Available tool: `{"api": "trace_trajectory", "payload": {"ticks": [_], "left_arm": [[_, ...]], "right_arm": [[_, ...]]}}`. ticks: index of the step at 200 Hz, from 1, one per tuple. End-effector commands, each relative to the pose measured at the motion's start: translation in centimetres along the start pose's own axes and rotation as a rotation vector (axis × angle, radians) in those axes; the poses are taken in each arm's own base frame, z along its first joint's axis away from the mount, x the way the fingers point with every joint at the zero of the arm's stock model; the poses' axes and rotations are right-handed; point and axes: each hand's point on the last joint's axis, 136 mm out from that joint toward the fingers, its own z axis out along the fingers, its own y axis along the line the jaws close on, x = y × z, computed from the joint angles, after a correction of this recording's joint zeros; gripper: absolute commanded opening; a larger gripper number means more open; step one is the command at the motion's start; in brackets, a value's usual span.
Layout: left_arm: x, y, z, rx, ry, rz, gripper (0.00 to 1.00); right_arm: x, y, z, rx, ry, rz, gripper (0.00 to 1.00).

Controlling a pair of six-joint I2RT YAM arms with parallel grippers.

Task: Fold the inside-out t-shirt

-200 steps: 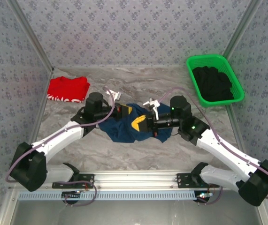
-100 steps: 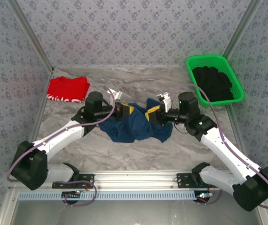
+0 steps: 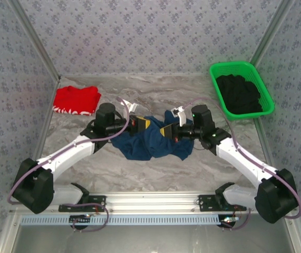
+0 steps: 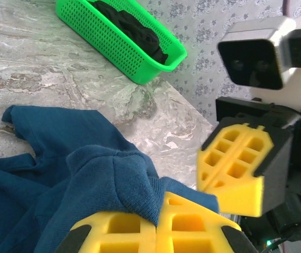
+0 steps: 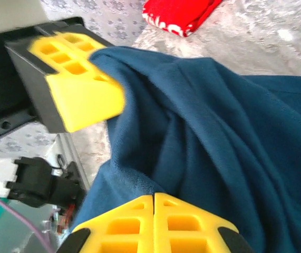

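Grasping step: the left gripper (image 4: 157, 219) and right gripper (image 5: 154, 205) both pinch the t-shirt (image 3: 149, 145), fingers fully closed. Next, I think, lift and spread it.

No text can be read; white marks on the red garment (image 3: 76, 99) stay illegible.

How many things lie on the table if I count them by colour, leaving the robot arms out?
Navy blue: 1, the inside-out t-shirt
Red: 1, the folded garment
Black: 1, the pile of clothing, lying in the basket
Green: 1, the plastic basket
Total: 4
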Motion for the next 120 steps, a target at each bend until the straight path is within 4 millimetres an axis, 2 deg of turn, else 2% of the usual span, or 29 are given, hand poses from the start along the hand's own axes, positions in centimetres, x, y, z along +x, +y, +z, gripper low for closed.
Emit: {"api": "trace_trajectory", "payload": {"ticks": [1, 16, 29, 54, 77, 97, 120], "left_arm": [[-0.6, 1.1, -0.1, -0.069, -0.014, 0.024, 0.00], [-0.6, 1.8, -0.1, -0.098, -0.011, 0.018, 0.00], [-0.8, 2.3, -0.1, -0.124, -0.015, 0.011, 0.00], [-0.6, 4.6, -0.4, -0.256, 0.015, -0.029, 0.36], [-0.6, 5.4, -2.1, -0.345, 0.005, -0.044, 0.51], [-0.6, 4.7, -4.8, -0.402, -0.052, -0.051, 0.57], [0.0, 0.9, -6.2, -0.297, -0.115, -0.034, 0.64]], "right_arm": [[-3.6, 4.3, -1.2, -0.177, -0.112, -0.032, 0.00], [-5.2, 6.1, -1.9, -0.239, -0.162, -0.046, 0.00], [-6.2, 6.8, -2.2, -0.258, -0.203, -0.061, 0.00], [-8.0, 7.0, -2.0, -0.240, -0.278, -0.040, 0.00], [-9.5, 6.4, -0.9, -0.196, -0.349, 0.004, 0.00], [-9.9, 5.7, 0.3, -0.143, -0.390, 0.035, 0.00], [-10.3, 4.9, 1.3, -0.104, -0.418, 0.082, 0.00]]}}
